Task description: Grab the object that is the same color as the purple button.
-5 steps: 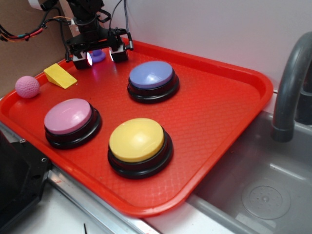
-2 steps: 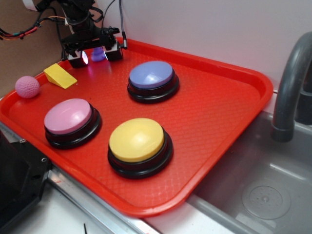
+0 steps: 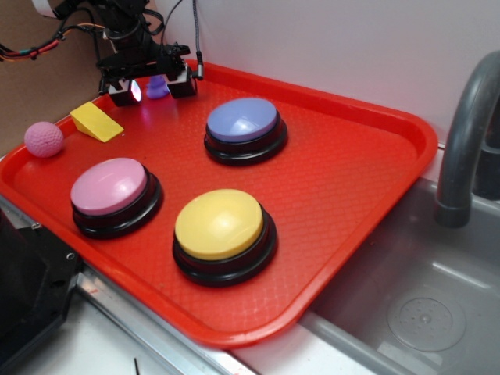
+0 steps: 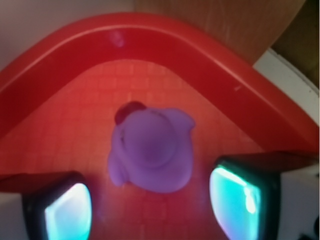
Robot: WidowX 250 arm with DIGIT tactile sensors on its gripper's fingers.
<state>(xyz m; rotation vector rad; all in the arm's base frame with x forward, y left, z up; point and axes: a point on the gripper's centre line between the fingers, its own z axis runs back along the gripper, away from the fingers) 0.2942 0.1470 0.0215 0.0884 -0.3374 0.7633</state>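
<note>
My gripper [image 3: 151, 86] is down at the far corner of the red tray [image 3: 367, 172], fingers apart, one either side of the purple duck [image 4: 152, 150], not touching it. Duck sits on the tray floor near the rim. Purple button [image 3: 244, 129] nearby; yellow wedge [image 3: 96, 121] and pink ball [image 3: 43, 139] further along the tray's left edge.

red tray [image 3: 367, 180] carries all items | pink dimpled ball [image 3: 44, 139] at left edge | yellow wedge [image 3: 96, 122] just beside ball, near far-left corner | pink-domed button [image 3: 109, 187] near front-left edge | yellow-domed button [image 3: 219, 225] near front edge, beside pink one | grey sink [image 3: 422, 312] with faucet [image 3: 467, 133] right of tray
</note>
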